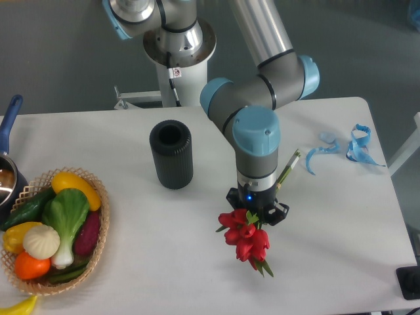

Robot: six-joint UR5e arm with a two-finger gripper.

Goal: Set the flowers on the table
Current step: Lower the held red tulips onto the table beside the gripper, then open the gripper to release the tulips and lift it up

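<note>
The flowers [247, 240], a bunch of red tulips with green leaves, lie slanted just in front of the arm. Their thin stems [289, 167] run up and to the right behind the wrist. My gripper [257, 211] points straight down over the middle of the bunch and is shut on it between the heads and the stem ends. The wrist hides the fingertips. The bunch is low over the white table [341, 223]; I cannot tell if it touches the surface.
A black ribbed cylinder vase [171, 153] stands left of the arm. A woven basket [98, 243] of vegetables sits at the front left. A blue-handled pot [8, 172] is at the left edge. Blue ribbon curls [348, 147] lie at the back right.
</note>
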